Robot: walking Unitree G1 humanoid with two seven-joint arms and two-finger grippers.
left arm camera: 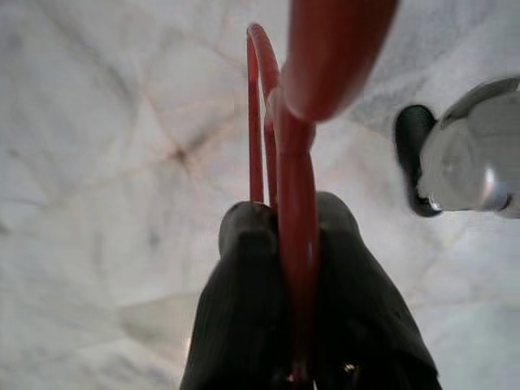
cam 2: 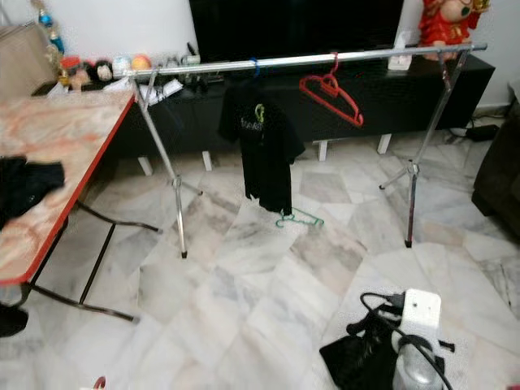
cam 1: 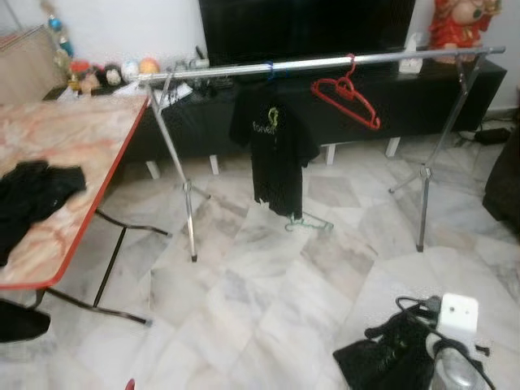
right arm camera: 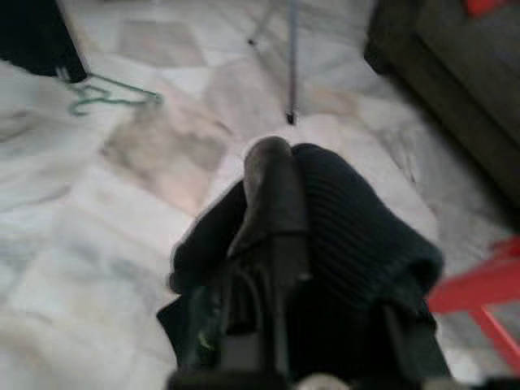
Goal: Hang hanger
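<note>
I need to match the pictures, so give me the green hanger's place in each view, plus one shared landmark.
Left eye view: green hanger on the floor under the hung black T-shirt.
Right eye view: same spot, centre of the picture.
Right wrist view: on the marble floor, beyond the right gripper's black garment.
Left wrist view: the left gripper clamps a red hanger over marble.
Shared landmark: rack leg.

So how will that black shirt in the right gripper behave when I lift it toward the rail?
Probably floppy: the black shirt bunches in soft folds around the right gripper. It looks light, likely draping and swinging like the hung shirt. The knit seems unlikely to slip, though loose ends may trail.
</note>
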